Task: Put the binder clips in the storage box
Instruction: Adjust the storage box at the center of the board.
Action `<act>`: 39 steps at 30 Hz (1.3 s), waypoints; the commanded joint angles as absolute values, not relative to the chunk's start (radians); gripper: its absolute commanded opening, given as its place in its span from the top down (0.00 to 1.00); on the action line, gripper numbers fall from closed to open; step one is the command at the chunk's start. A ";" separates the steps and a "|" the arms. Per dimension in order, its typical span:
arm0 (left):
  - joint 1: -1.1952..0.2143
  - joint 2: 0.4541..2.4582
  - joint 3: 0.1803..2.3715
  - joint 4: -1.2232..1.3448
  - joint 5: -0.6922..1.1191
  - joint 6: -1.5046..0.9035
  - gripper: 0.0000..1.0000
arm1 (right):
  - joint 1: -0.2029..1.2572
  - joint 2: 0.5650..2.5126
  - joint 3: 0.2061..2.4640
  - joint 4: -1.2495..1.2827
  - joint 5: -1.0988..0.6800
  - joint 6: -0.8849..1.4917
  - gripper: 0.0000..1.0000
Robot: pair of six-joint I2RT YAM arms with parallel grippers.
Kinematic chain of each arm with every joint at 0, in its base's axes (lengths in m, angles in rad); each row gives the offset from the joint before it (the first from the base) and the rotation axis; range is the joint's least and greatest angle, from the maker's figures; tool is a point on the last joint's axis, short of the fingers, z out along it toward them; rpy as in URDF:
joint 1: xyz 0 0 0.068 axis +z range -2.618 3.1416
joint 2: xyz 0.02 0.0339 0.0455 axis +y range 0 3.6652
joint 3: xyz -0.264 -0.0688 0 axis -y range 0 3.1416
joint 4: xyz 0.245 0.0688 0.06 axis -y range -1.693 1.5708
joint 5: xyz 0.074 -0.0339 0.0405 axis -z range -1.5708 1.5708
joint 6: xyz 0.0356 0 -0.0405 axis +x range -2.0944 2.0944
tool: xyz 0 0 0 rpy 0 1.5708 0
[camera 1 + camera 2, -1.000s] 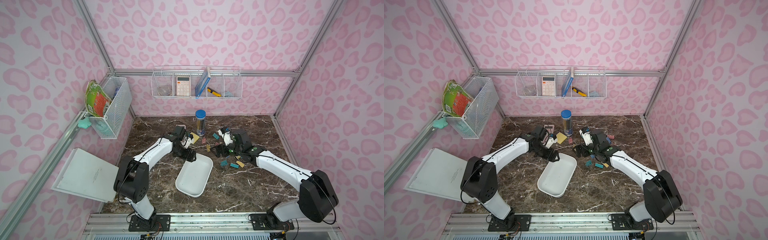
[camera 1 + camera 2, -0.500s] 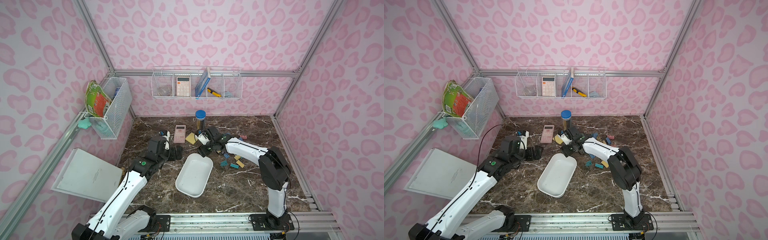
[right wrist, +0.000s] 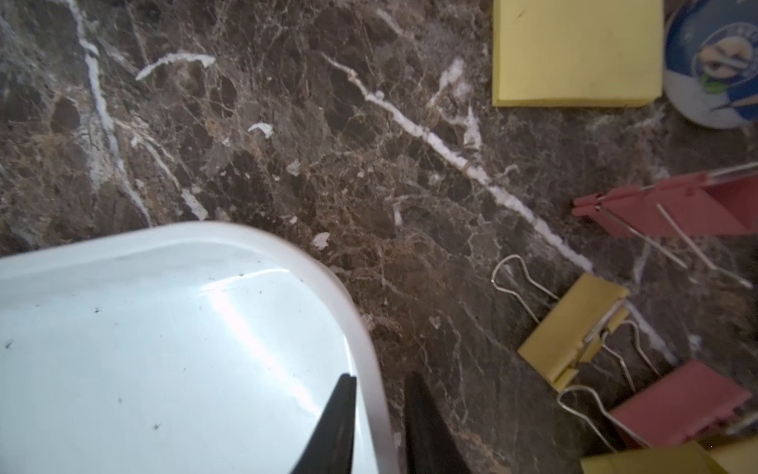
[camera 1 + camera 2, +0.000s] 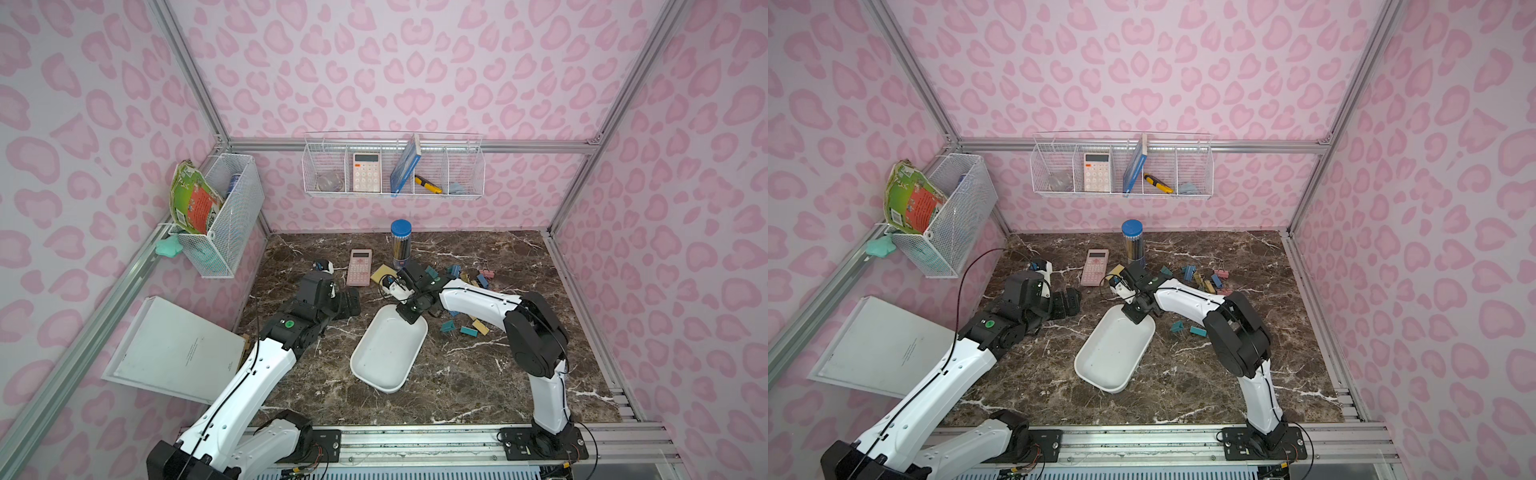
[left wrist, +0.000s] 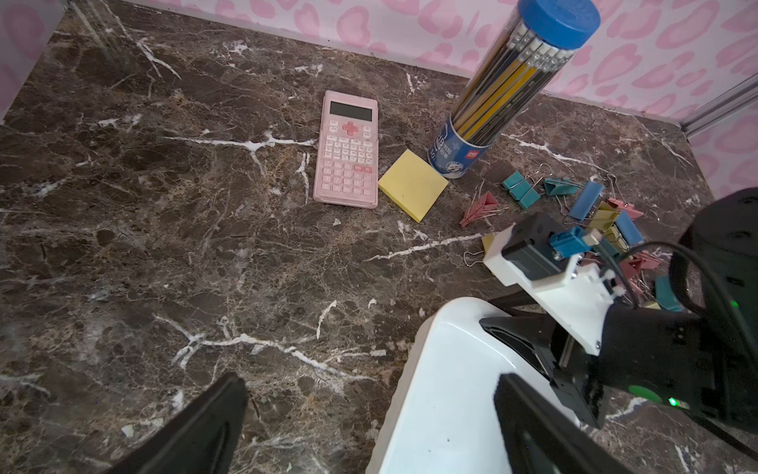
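At the far corner of the box [image 4: 386, 357], my right claw [image 4: 409, 316] stood nearly shut astride the rim, one finger inside the wall and one outside, pinching it and nothing else. The box was empty and lay slantwise on the table [image 4: 478, 386], its long axis running from the near left up to that pinched corner. The clips [image 4: 468, 331] lay scattered just past that corner and off to my right, some behind my right forearm, some near the box's right flank, none in it. So the right arm was much the nearer one. My left claw [image 4: 350, 302] hung wide open and empty over bare table on the box's other side, with the box between it and the clips. I judged the coming move turned on that short gap between corner and clips. Room was tight on the far side, where the pad [image 4: 382, 273], calculator [image 4: 359, 267] and pencil tube [image 4: 401, 245] stood close by. The near table lay open.
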State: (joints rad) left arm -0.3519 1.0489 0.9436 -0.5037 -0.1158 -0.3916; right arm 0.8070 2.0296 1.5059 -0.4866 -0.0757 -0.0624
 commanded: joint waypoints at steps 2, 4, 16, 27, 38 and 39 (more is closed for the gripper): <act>-0.351 1.067 0.960 -0.493 -0.087 -0.419 0.01 | 0.825 1.972 1.443 -0.445 -0.041 0.005 0.88; -0.351 1.075 0.964 -0.492 -0.086 -0.423 0.01 | 0.838 1.936 1.397 -0.420 -0.018 0.059 0.92; -0.351 1.141 1.011 -0.465 -0.087 -0.503 0.01 | 0.939 1.594 1.005 -0.376 0.209 0.716 1.00; -0.351 1.233 1.086 -0.424 -0.049 -0.519 0.01 | 1.068 1.457 0.829 -0.487 0.320 0.958 1.00; -0.351 1.315 1.153 -0.434 0.019 -0.537 0.01 | 1.085 1.322 0.700 -0.487 0.348 1.090 0.83; -0.351 1.317 1.152 -0.433 0.020 -0.540 0.01 | 1.085 1.309 0.706 -0.495 0.360 1.088 0.79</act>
